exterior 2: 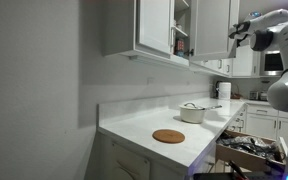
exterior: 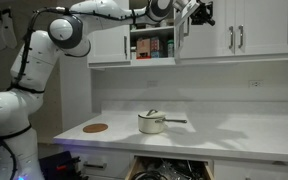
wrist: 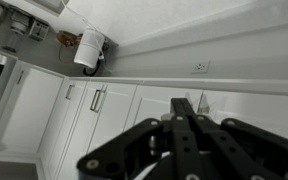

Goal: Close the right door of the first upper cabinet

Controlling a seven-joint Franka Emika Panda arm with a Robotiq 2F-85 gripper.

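The first upper cabinet [exterior: 152,44] stands open, showing shelves of colourful jars; it also shows in an exterior view [exterior 2: 181,40]. Its right door [exterior: 179,40] swings out from the wall, edge-on here and seen as a white panel in an exterior view [exterior 2: 212,30]. My gripper [exterior: 190,12] is high up, just right of the door's top, on its outer side; it also shows in an exterior view [exterior 2: 238,30]. I cannot tell whether it touches the door. In the wrist view the fingers [wrist: 184,104] are pressed together with nothing between them.
The wider neighbouring cabinet with paired handles [exterior: 234,38] is just right of the gripper. On the counter stand a lidded pot [exterior: 152,122] and a round wooden trivet [exterior: 95,128]. A lower drawer [exterior: 169,170] is pulled open.
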